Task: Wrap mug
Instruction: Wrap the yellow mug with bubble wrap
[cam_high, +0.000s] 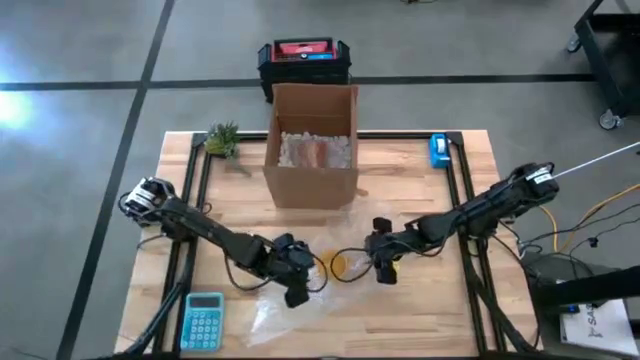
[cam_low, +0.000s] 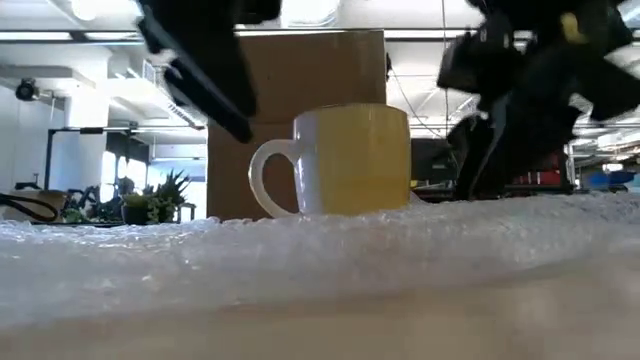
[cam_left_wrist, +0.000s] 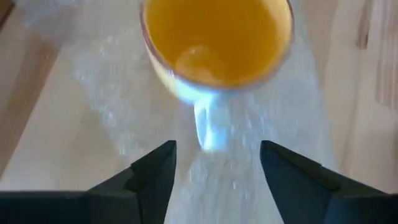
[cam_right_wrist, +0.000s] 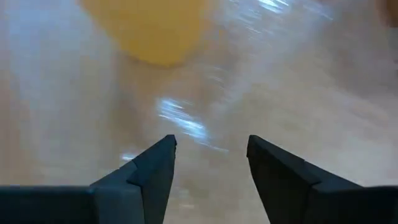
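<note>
— Where things stand? Yellow mug (cam_high: 337, 263) low centre of the high view, upright on the bubble wrap (cam_high: 275, 310), handle toward the left gripper (cam_high: 296, 292).

— Left gripper spread wide, empty, straddling the handle line. Right gripper (cam_high: 384, 270) just right of the mug, also parted, holding nothing.

— Best approach?

— Pinch the wrap's edge, not the mug; lift and fold over slowly. Edge hard to make out, probably lower left.
</note>
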